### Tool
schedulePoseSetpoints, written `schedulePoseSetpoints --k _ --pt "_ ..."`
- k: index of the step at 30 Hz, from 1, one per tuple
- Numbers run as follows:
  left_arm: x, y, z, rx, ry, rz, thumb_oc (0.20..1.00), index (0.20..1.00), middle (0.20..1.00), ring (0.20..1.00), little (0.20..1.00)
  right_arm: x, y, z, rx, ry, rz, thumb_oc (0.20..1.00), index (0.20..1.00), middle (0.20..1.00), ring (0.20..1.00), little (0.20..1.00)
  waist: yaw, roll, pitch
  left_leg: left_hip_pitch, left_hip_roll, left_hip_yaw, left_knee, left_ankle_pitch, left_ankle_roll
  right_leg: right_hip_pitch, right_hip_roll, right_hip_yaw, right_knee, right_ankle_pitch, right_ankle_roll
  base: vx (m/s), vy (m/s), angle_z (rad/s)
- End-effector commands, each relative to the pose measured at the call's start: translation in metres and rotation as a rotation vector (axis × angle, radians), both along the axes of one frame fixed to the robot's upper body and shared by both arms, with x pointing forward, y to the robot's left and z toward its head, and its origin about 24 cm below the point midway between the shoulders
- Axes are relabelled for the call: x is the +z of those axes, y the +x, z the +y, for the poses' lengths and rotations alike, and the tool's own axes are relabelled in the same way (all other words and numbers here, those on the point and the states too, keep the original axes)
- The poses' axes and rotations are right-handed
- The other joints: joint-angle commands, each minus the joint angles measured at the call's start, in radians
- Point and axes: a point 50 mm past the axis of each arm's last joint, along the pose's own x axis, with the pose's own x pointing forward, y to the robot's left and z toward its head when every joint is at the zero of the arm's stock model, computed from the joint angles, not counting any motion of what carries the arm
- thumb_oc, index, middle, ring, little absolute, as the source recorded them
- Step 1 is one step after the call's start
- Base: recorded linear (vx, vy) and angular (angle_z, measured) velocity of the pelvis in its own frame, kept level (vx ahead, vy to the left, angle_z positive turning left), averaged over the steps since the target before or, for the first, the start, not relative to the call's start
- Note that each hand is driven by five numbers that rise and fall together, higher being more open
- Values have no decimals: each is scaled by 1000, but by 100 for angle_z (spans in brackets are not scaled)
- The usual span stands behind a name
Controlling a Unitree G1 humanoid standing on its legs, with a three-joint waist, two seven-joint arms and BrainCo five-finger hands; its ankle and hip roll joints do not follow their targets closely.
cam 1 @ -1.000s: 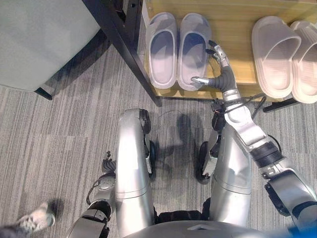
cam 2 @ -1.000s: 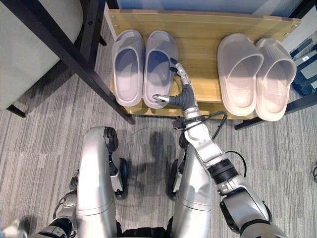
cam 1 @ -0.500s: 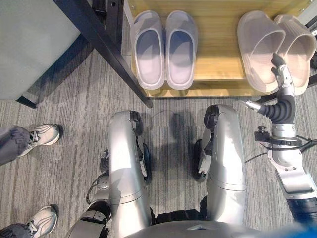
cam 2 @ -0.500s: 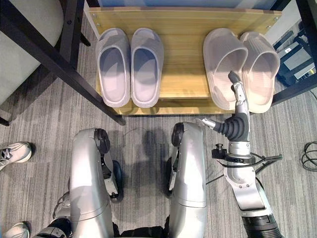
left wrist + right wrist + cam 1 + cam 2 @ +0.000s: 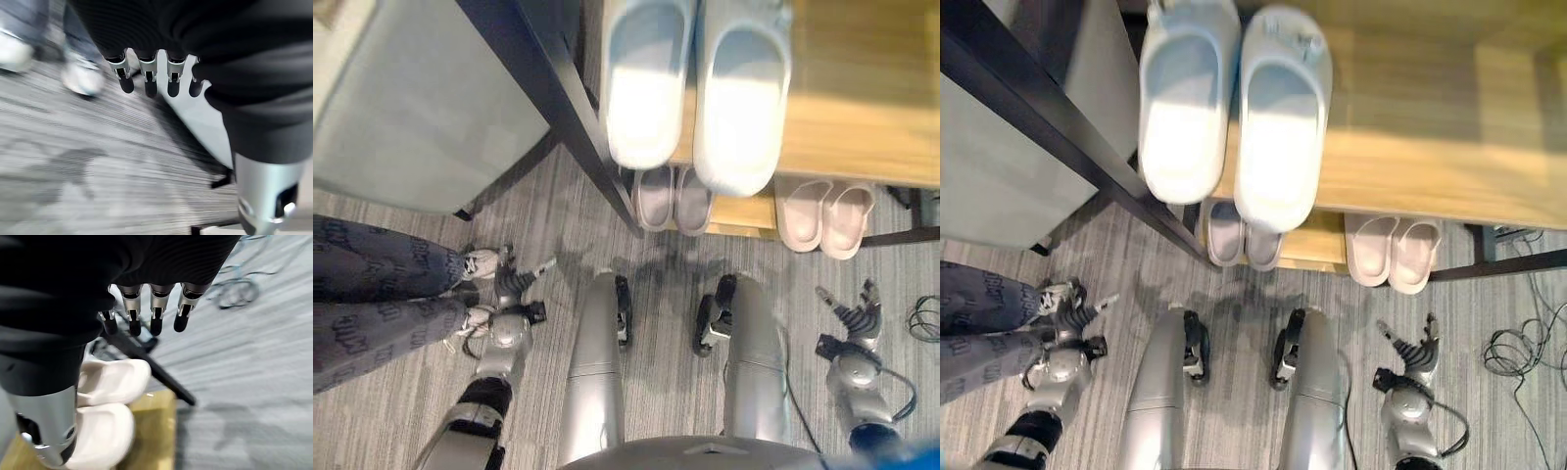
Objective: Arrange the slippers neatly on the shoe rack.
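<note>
My left hand (image 5: 514,286) hangs low over the grey carpet (image 5: 558,245) with its fingers loose and straight, holding nothing. My right hand (image 5: 855,315) hangs the same way, open and empty. Two pale blue slippers (image 5: 1234,108) sit side by side on the left end of the shoe rack's middle shelf (image 5: 1410,147). On the lower shelf are a lilac pair (image 5: 1242,235) at the left and a pink pair (image 5: 1393,253) at the right end. My right wrist view shows the pink pair (image 5: 110,401) close up at the shelf's edge. A person's legs and shoes (image 5: 475,264) stand just beside my left hand. I see lettering on the person's trousers, but it is hard to read.
</note>
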Motion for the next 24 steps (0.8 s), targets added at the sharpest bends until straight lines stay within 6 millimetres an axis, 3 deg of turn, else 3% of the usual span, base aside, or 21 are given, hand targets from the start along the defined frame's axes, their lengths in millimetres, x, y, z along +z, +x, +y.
schedulePoseSetpoints --k 1,4,5,6,7,11,12,13,16,17,20,22,24 --pt "-1 -2 -1 -31 40 5 1000 1000 1000 1000 1000 0 -5 -5 -46 43 -29 1000 1000 1000 1000 1000 -8 -21 0 -13 45 -86 -179 172 -42 24 -51 18 -130 122 18 0 0 0" --pt "-28 -27 -4 6 -17 135 1000 1000 1000 1000 1000 -23 -24 -7 -58 39 131 1000 1000 1000 1000 1000 -2 -20 -26 180 53 -64 -362 213 -42 202 -34 -15 -322 180 49 39 2 -1" --pt "-28 -27 -4 6 -18 135 1000 1000 1000 1000 1000 -22 -24 -7 -58 38 131 1000 1000 1000 1000 1000 -2 -20 -20 189 53 -64 -368 215 -42 211 -33 -17 -328 182 49 117 0 -14" --pt "-44 -42 -13 -18 -23 228 1000 1000 1000 1000 1000 -34 -35 -5 -42 20 226 1000 1000 1000 1000 1000 0 -22 -29 307 50 -51 -464 233 -39 319 -17 -37 -429 216 66 210 -52 -19" --pt "-67 -73 -23 -45 -42 379 1000 1000 1000 1000 1000 -50 -60 -6 -20 0 376 1000 1000 1000 1000 1000 6 -22 -54 500 36 -28 -693 329 -48 507 9 -90 -626 308 92 267 -73 -6" --pt "-82 -98 -29 -45 -72 482 1000 1000 1000 1000 1000 -68 -92 -1 -31 40 521 1000 1000 1000 1000 1000 9 -18 -80 729 36 -10 -965 442 -85 745 50 -143 -872 392 118 182 -100 1" --pt "-82 -98 -29 -45 -72 482 1000 1000 1000 1000 1000 -68 -92 -1 -31 40 521 1000 1000 1000 1000 1000 9 -18 -80 729 36 -10 -965 442 -85 745 50 -143 -872 392 118 207 -161 7" --pt "-88 -113 -33 -37 -79 531 1000 1000 1000 1000 1000 -75 -110 5 2 23 605 1000 1000 1000 1000 1000 14 -14 -101 884 47 -2 -1148 503 -98 873 85 -149 -1028 457 135 175 -163 5" --pt "-94 -131 -34 -3 -97 578 1000 1000 1000 1000 1000 -80 -126 9 -24 65 649 1000 1000 1000 1000 1000 24 1 -146 1034 73 8 -1367 624 -125 1004 156 -146 -1243 512 135 168 -159 5" --pt "-95 -133 -34 19 -105 584 1000 1000 1000 1000 1000 -80 -126 9 -15 63 652 1000 1000 1000 1000 1000 38 -3 -145 1041 68 -37 -1350 684 -146 1043 173 -139 -1301 547 134 22 -108 -11" --pt "-94 -126 -34 50 -135 556 1000 1000 1000 1000 1000 -77 -113 6 5 44 622 1000 1000 1000 1000 1000 55 -25 -145 1064 0 -139 -1246 604 -132 1048 162 -98 -1339 584 140 -72 34 -35" --pt "-102 -148 -41 71 -173 633 1000 1000 1000 1000 1000 -75 -109 1 5 39 610 1000 1000 1000 1000 1000 51 -2 -161 1144 -14 -103 -1287 511 -97 1045 170 -48 -1337 585 147 13 153 -105" --pt "-105 -158 -45 67 -181 665 1000 1000 1000 1000 1000 -75 -111 2 1 48 610 1000 1000 1000 1000 1000 46 7 -169 1153 -29 -90 -1297 492 -83 1054 163 -23 -1331 592 148 28 143 -76"
